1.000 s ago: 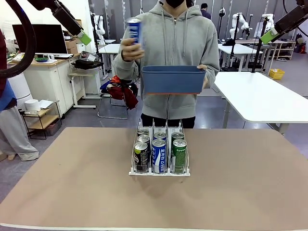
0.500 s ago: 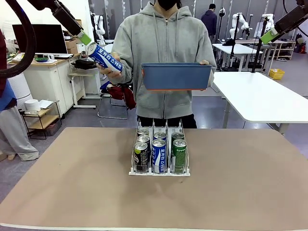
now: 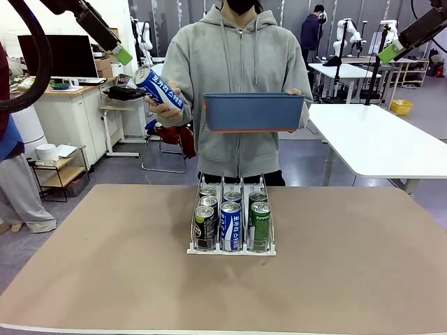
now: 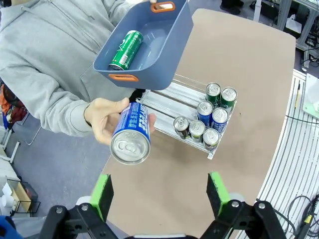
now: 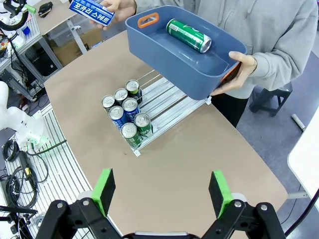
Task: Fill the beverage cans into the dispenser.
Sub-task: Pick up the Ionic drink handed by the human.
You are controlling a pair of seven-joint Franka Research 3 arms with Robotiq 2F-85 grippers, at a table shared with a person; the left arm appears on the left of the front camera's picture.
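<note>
**Clerk:** What is the condition of the left gripper?

**Inspector:** Its jaws are spread wide with nothing between them. It hangs high over the left side of the table. The right gripper is likewise wide open and empty, raised on the right.

**Clerk:** Where are the cans relative to the left gripper?

**Inspector:** A person's hand holds a blue-and-white can tilted, with its silver top turned toward the left gripper. The can sits just beyond the fingertips, near the green pads but apart from them.

**Clerk:** And the rest?

**Inspector:** The person's other hand carries a blue bin above the table's far edge. One green can lies on its side in it. The dispenser stands mid-table, well below both grippers. It holds seven upright cans: three black in the left lane, two blue in the middle and two green on the right, all crowded toward the front lip.
</note>
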